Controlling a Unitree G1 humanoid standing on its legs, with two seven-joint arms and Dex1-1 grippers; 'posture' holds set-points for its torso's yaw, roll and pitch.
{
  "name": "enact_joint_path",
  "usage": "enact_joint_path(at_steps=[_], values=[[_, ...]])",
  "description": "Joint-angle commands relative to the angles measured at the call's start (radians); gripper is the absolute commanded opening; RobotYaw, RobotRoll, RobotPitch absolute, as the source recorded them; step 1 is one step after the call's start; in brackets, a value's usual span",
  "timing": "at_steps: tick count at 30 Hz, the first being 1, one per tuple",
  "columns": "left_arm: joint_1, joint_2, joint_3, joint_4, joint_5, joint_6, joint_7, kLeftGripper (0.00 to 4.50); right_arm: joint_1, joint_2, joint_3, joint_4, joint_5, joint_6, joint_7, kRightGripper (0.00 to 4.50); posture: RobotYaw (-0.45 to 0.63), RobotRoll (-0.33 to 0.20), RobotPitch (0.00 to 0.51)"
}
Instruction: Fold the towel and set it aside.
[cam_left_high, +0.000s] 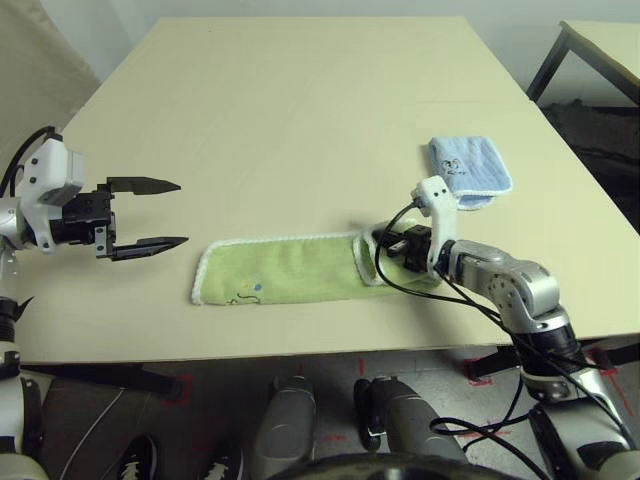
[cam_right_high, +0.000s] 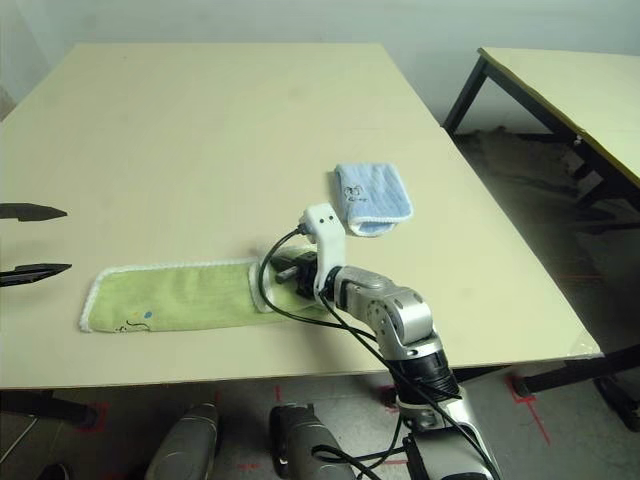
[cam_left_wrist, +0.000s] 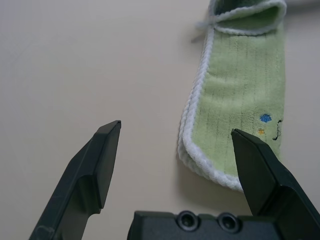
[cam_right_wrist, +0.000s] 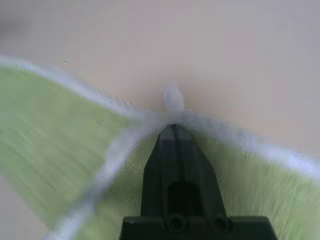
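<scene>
At the far left, the left gripper (cam_left_high: 150, 214) hangs above the bare table (cam_left_high: 300, 110) with its two black fingers spread wide, one above the other, holding nothing; it points toward the left end of the towel and stands a little apart from it. From the left wrist camera the same fingers (cam_left_wrist: 102, 160) frame that near end of the cloth, with tabletop between them. The towel (cam_left_high: 285, 272), light yellow-green with white stitched edging, lies flat near the front edge of the table as a long narrow strip running left to right, and a small printed drawing (cam_left_high: 247, 294) with a blue dot sits near its left end. At the strip's right end the cloth is lifted and turned over on itself, so the white edging makes a curved fold there. The right gripper (cam_left_high: 385, 243) is at that folded end, fingers pressed together; in its wrist view the closed tips (cam_right_wrist: 172, 134) meet right where two white edges cross, beside a small white loop (cam_right_wrist: 173, 98), pinching the towel's corner. Further right and toward the back, well apart from the green strip, a smaller light blue towel (cam_left_high: 468, 170) lies folded on the table.
</scene>
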Motion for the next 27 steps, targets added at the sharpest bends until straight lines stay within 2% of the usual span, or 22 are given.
enact_joint_path(at_steps=[1, 3, 5, 12, 17, 21, 27], values=[[0.006, 0.003, 0.009, 0.005, 0.008, -0.008, -0.002, 4.50, -0.014, -0.011, -0.094, -0.067, 0.040, -0.027, 0.016, 0.01, 0.13, 0.000, 0.126], [0.004, -0.001, 0.007, 0.009, 0.009, -0.011, -0.001, 4.50, -0.006, 0.011, -0.142, -0.061, 0.049, -0.055, 0.001, 0.01, 0.13, 0.000, 0.128], [0.003, -0.006, 0.003, 0.009, 0.010, -0.012, -0.001, 4.50, 0.007, 0.027, -0.145, -0.047, 0.031, -0.082, -0.008, 0.01, 0.13, 0.000, 0.128], [-0.001, -0.010, -0.002, 0.009, 0.014, -0.017, -0.006, 4.50, 0.062, 0.029, -0.002, 0.015, -0.112, -0.069, -0.056, 0.01, 0.12, 0.000, 0.126], [-0.001, -0.007, 0.010, -0.022, -0.006, 0.014, 0.001, 4.50, 0.035, 0.074, 0.020, 0.042, -0.157, -0.032, -0.118, 0.01, 0.13, 0.000, 0.124], [-0.002, -0.005, 0.011, -0.047, -0.011, 0.031, 0.004, 4.50, 0.021, 0.100, -0.013, 0.002, -0.138, -0.020, -0.124, 0.01, 0.14, 0.000, 0.123], [0.000, -0.011, 0.008, -0.053, -0.009, 0.035, 0.005, 4.50, 0.049, 0.075, -0.132, -0.170, -0.008, -0.021, -0.050, 0.01, 0.13, 0.000, 0.125]])
